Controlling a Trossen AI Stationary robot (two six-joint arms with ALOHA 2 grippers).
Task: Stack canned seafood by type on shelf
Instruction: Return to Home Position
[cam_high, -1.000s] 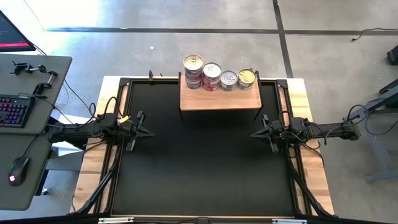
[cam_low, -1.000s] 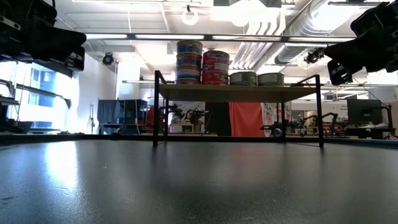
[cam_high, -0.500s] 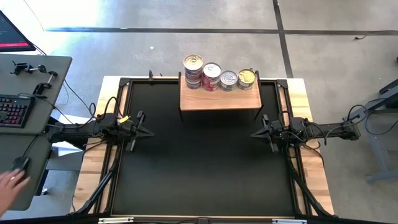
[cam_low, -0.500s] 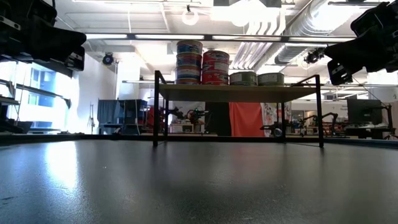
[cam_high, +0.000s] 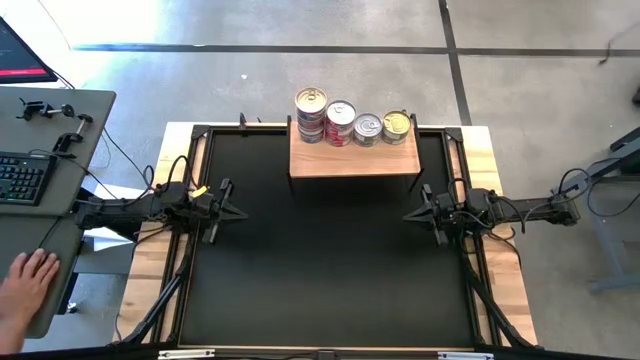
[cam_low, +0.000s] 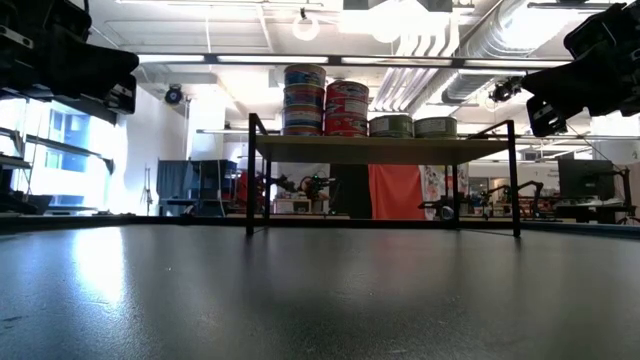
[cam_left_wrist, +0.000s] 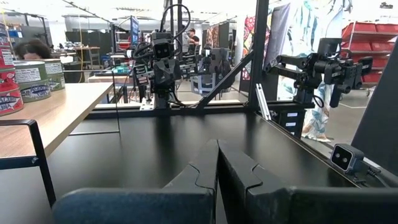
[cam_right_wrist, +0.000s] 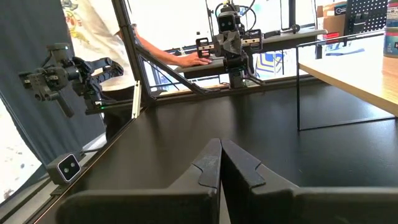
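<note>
The shelf (cam_high: 354, 160) is a light-brown wooden platform on thin black legs, standing at the far middle of the black mat. The canned seafood stands in a row along its far edge. From left to right there is a tall white-blue stack (cam_low: 305, 100), a red stack (cam_low: 346, 108) and two low tins (cam_low: 391, 126) (cam_low: 435, 126). Each stack rests bottom-down on the shelf top. My left gripper (cam_high: 243, 213) hovers at the mat's left side, shut and empty. My right gripper (cam_high: 406, 216) hovers at the right side, shut and empty. Both point level toward the middle.
A desk with a keyboard (cam_high: 22, 178) stands left of the table, and a person's hand (cam_high: 25, 280) lies on it. Wooden table borders (cam_high: 500, 290) flank the mat. The black mat (cam_high: 320, 270) spreads between the arms and in front of the shelf.
Both arms and the tins have kept still. A person's hand has come onto the desk left of the table.
</note>
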